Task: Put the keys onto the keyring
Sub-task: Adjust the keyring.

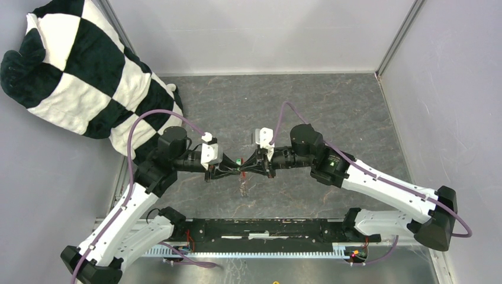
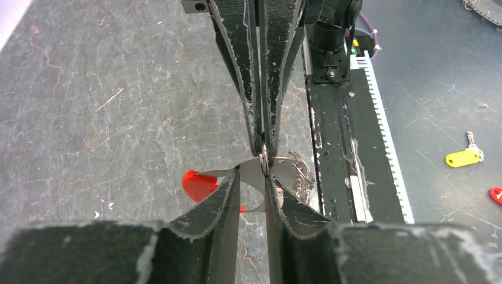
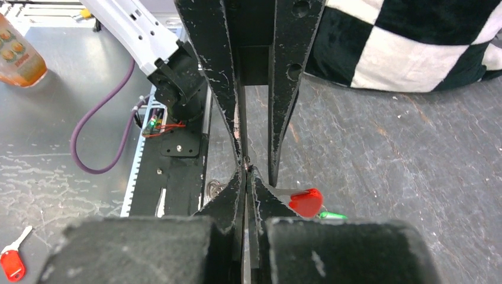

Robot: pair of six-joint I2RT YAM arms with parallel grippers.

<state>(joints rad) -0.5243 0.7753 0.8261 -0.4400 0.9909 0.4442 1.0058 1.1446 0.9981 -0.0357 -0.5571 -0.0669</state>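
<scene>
Both grippers meet tip to tip above the middle of the table. My right gripper (image 1: 247, 168) (image 3: 246, 170) is shut on the thin ring of the keyring (image 2: 263, 161). My left gripper (image 1: 235, 171) (image 2: 253, 173) has its jaws a narrow gap apart, with a flat silver metal piece across the gap. That piece joins the red tag (image 2: 197, 184) (image 3: 306, 201). The grey chain clump (image 2: 302, 171) (image 3: 213, 192) hangs beside the ring. The green key (image 3: 332, 215) (image 1: 237, 160) peeks out just past the red tag. The blue key is out of view.
A black-and-white checkered pillow (image 1: 77, 71) lies at the back left. A black rail (image 1: 266, 229) runs along the near edge. On the lower surface beyond it lie a yellow-headed key (image 2: 463, 157), a red-headed key (image 3: 12, 263) and an orange bottle (image 3: 18, 50).
</scene>
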